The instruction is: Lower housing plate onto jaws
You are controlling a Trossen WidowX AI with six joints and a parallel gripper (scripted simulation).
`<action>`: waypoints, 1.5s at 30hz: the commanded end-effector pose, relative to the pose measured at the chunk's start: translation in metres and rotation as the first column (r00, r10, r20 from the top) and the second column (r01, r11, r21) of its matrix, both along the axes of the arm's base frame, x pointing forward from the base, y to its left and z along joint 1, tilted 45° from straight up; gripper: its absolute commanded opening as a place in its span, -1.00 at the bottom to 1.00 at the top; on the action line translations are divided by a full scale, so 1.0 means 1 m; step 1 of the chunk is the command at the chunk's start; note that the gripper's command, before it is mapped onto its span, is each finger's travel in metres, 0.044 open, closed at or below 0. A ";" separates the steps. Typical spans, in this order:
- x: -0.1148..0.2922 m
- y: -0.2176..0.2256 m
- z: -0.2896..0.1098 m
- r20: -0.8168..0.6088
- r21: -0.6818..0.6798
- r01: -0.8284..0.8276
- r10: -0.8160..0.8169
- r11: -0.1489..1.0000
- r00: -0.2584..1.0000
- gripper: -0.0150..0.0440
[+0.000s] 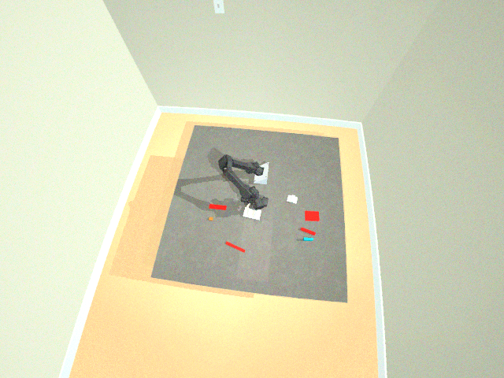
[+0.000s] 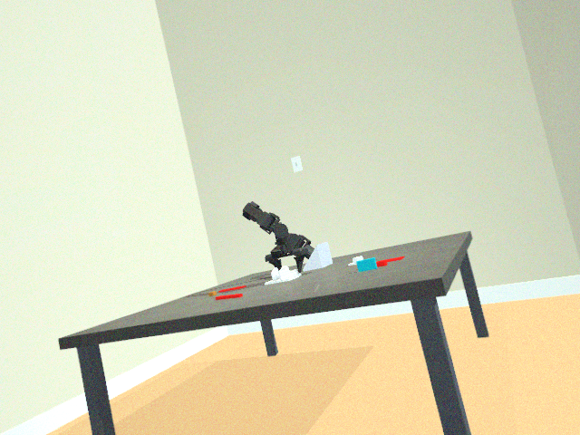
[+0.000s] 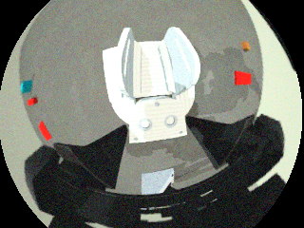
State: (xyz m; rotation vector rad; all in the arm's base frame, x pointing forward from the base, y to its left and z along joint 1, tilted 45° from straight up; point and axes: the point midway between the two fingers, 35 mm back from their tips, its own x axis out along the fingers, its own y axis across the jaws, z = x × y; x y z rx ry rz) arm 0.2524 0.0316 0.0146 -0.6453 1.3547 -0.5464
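Note:
My gripper (image 2: 290, 270) (image 3: 157, 123) is open around the near end of the white assembly, with nothing held. The white housing plate (image 3: 157, 112), with two round features, lies between the two fingers at the near ends of the jaws and looks roughly flat in the wrist view. Whether it is fully seated on the stubs cannot be told. The left jaw (image 3: 127, 62) and right jaw (image 3: 183, 59) stand side by side on the white base (image 1: 253, 213) (image 3: 111, 78), apart from each other. The pins and stubs are hidden. In the top view the hand covers part of the assembly.
A pale wedge (image 1: 261, 179) (image 2: 321, 257) (image 3: 154, 182) stands behind the hand. A small white part (image 1: 291, 198) (image 2: 356, 259), a red square (image 1: 311, 216), a red bar (image 1: 308, 231) and a cyan block (image 1: 308, 239) lie right. Left are another red bar (image 1: 217, 206) and an orange cube (image 1: 210, 218).

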 end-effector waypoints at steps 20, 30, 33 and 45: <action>-0.068 0.077 0.081 -0.003 0.012 -0.001 0.001 1.000 1.000 1.00; -0.068 0.077 0.081 -0.003 0.012 -0.001 0.001 1.000 1.000 1.00; -0.068 0.077 0.081 -0.003 0.012 -0.001 0.001 1.000 1.000 1.00; -0.068 0.077 0.081 -0.003 0.012 -0.001 0.001 1.000 1.000 1.00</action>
